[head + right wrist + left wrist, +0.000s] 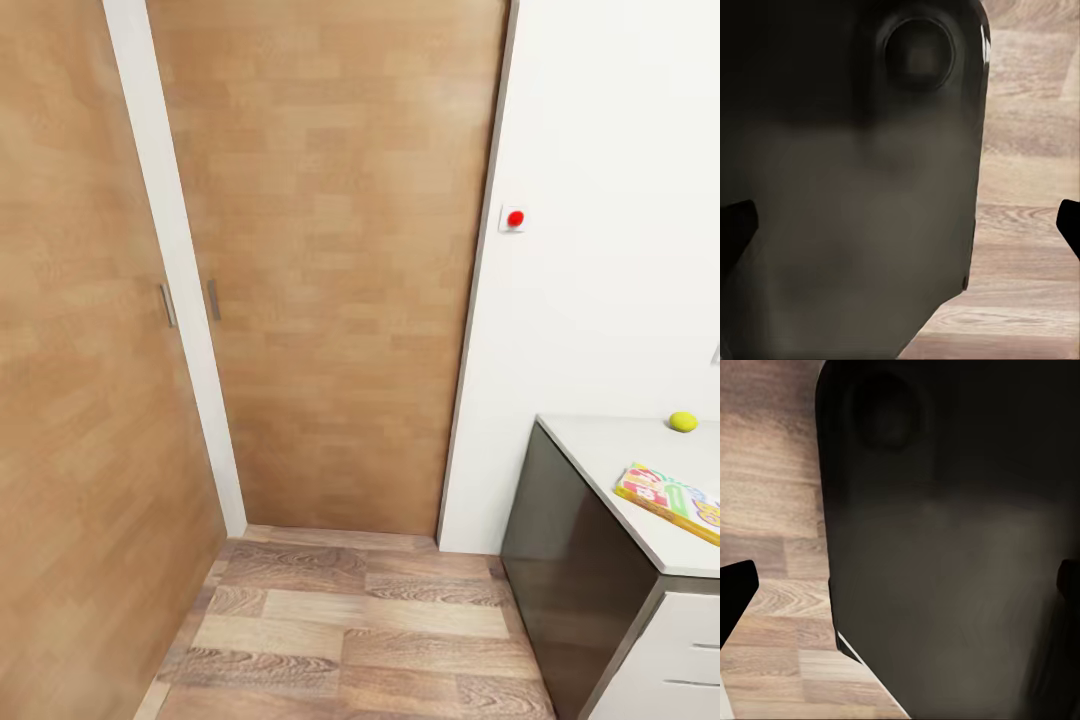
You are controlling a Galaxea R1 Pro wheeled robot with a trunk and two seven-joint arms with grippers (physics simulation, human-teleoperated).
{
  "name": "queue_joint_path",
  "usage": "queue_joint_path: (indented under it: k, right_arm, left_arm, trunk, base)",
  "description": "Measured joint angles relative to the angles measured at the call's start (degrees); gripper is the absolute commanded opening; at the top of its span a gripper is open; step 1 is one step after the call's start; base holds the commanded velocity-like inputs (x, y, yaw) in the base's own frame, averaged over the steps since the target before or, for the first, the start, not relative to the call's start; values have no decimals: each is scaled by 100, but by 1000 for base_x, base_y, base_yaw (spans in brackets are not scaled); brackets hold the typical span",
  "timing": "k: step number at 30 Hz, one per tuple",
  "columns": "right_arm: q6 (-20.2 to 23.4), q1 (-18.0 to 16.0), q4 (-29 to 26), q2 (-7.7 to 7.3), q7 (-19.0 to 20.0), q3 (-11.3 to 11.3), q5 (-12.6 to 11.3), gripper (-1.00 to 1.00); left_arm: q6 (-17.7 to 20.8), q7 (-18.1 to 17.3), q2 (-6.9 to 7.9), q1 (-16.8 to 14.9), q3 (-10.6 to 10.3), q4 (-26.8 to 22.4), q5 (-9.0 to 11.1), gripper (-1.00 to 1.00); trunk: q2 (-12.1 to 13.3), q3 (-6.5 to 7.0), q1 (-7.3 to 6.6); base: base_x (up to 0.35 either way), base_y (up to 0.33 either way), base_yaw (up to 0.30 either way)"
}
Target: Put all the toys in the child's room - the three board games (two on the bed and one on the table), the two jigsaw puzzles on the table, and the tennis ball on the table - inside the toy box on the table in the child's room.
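On the right side of the room stands the table (610, 455), with the tennis ball (683, 421) at its far end and a board game (672, 499) nearer, a little apart from it. Straight ahead are wooden doors (330, 260) and a wood floor (350, 630). Each wrist view looks past a big dark robot part down at the floor. Both grippers' fingers sit wide apart, holding nothing. I think the robot should turn right and roll slowly up to the table, so it does not bump it.

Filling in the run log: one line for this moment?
phase: in transit | ahead: wooden doors | table at right: tennis ball, board game | grippers: both open, empty
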Motion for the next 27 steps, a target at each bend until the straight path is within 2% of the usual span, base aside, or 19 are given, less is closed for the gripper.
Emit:
queue_joint_path:
  k: [2, 27]
  right_arm:
    - [12, -65, -51, 4, 10, 3, 9, 100]
    - [5, -79, -51, 3, 11, 7, 9, 100]
  left_arm:
    - [6, -15, 47, 64, 8, -38, 11, 100]
    - [8, -16, 47, 64, 8, -39, 10, 100]
  trunk:
    - [1, 2, 1]
    - [1, 2, 1]
  base:
    - [0, 0, 0]
    - [0, 0, 0]
